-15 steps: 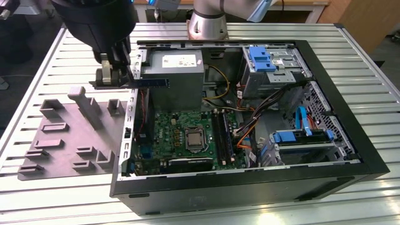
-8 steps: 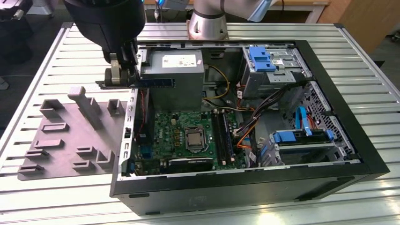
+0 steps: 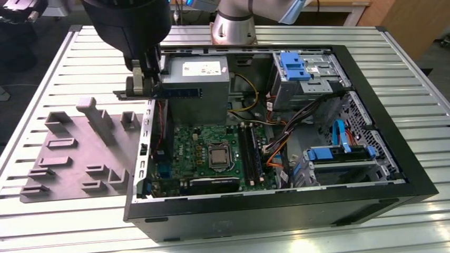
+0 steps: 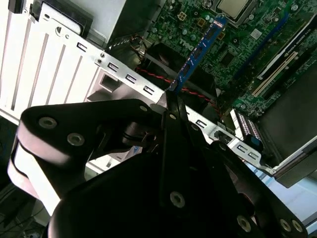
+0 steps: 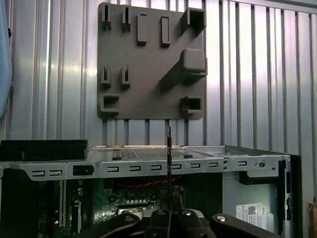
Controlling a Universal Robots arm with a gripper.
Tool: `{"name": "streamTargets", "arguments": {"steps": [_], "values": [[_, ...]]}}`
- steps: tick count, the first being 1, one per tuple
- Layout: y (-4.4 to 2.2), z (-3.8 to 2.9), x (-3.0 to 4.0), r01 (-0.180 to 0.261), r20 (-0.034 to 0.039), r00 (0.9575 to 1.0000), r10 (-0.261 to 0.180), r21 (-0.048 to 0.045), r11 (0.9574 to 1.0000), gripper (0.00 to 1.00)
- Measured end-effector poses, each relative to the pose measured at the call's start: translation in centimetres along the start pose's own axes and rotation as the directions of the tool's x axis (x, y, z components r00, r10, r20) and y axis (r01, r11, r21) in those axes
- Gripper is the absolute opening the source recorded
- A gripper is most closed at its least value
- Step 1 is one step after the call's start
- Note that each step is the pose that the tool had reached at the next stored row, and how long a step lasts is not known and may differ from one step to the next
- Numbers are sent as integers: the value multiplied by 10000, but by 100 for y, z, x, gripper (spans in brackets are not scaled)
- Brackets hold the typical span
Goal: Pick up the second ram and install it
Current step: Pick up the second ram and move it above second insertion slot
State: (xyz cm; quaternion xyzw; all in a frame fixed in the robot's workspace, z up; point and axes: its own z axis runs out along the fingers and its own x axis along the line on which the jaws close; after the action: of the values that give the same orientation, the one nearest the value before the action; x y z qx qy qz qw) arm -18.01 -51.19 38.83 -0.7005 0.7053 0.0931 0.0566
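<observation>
Ribbed alu bench [image 3: 77,52], open PC case [image 3: 281,216] on it. My gripper [image 3: 143,87] is clamped on one end of the second ram [image 3: 181,92], held over the case wall facing the grey tray [image 3: 70,158]. Light, stiff, fragile imo: grip edges, not contacts.

Thin blue second ram [image 3: 181,92], level, aloft

A robotics workshop: slotted aluminium bench [image 3: 49,226], opened computer case [image 3: 281,213] (arm [image 3: 235,23] overhead).
</observation>
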Motion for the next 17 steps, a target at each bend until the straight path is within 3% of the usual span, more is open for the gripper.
{"name": "streamTargets", "arguments": {"steps": [17], "values": [[-144, -7, -2, 0, 1, 10000, 0, 0, 10000, 11]]}}
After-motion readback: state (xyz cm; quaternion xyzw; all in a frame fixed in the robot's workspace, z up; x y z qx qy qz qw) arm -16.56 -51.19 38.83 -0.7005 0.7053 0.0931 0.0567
